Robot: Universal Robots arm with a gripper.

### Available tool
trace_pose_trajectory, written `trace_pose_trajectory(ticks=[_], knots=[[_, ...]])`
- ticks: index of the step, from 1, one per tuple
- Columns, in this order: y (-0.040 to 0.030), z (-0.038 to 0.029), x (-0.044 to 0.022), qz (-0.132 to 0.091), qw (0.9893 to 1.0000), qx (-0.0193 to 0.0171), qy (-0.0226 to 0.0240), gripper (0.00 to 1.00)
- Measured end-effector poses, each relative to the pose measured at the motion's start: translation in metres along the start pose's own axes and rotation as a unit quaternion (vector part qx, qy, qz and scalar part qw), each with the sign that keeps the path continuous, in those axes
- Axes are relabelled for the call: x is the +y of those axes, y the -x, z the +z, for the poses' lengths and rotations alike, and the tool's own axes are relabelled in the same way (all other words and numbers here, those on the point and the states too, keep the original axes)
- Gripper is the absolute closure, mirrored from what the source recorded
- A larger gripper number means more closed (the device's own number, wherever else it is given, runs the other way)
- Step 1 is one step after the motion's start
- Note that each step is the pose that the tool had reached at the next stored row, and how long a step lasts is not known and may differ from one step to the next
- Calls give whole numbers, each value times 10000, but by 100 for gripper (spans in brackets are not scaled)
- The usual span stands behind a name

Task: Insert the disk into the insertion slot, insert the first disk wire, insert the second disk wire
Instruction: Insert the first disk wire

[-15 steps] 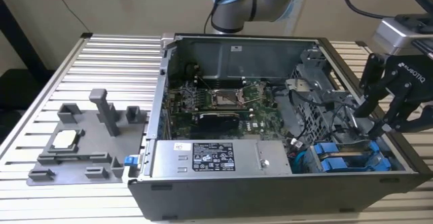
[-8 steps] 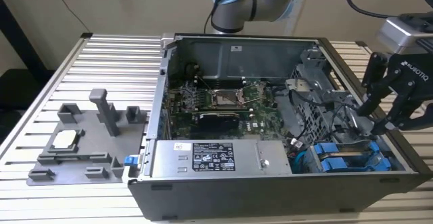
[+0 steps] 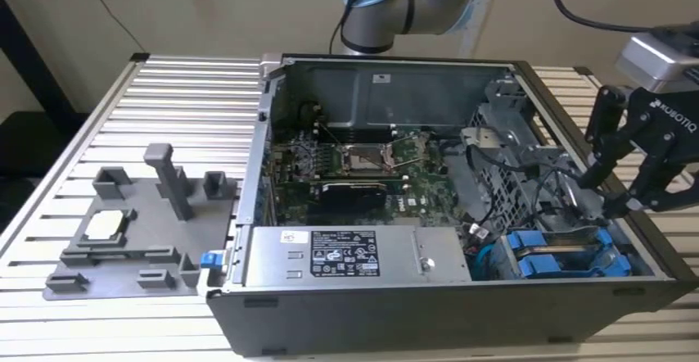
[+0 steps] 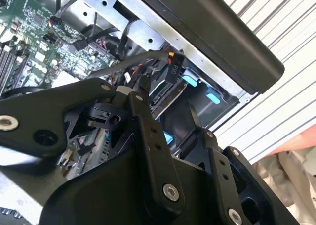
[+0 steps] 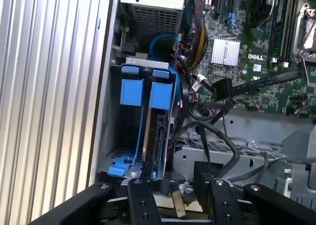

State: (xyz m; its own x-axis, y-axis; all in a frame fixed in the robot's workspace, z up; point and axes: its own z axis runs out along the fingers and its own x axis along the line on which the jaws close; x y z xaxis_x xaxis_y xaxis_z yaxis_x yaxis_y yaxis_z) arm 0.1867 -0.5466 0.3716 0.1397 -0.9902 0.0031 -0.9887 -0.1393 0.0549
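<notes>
At the exterior view's right, over the open case (image 3: 437,313), your gripper (image 3: 616,190) hangs with fingers spread, holding nothing, two blue-handled carriers side by side nearby, only one with a drive in it, black cable connector (image 5: 220,88) beside them.

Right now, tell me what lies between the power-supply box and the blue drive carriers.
Loose cables, among them a blue loop, fill that gap in the first wrist view.

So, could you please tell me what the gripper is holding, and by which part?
Nothing, it seems: the gripper is open, its fingers spread apart by the drive cage.
</notes>
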Motion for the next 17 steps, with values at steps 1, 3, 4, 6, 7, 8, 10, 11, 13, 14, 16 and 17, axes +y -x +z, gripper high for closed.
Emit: trace_pose_trajectory(ticks=[1, 3, 4, 6, 7, 8, 10, 11, 13, 14, 16, 17], knots=[[-1, 2, -6, -41, 10000, 2, 0, 53], [-5, 4, -31, -106, 9999, 4, 0, 53], [-6, 3, -46, -132, 9999, 7, 0, 53], [-11, 4, -76, -184, 9998, 10, -1, 53], [-13, 4, -90, -211, 9998, 11, -1, 53], [-15, 5, -105, -239, 9997, 12, -1, 53], [-18, 6, -131, -299, 9996, 16, -1, 53], [-20, 8, -143, -331, 9995, 18, -1, 53], [-23, 11, -165, -400, 9992, 21, -1, 53], [-24, 12, -174, -435, 9991, 23, -2, 53], [-26, 13, -189, -501, 9987, 27, -2, 53], [-27, 14, -197, -534, 9986, 29, -2, 53]])
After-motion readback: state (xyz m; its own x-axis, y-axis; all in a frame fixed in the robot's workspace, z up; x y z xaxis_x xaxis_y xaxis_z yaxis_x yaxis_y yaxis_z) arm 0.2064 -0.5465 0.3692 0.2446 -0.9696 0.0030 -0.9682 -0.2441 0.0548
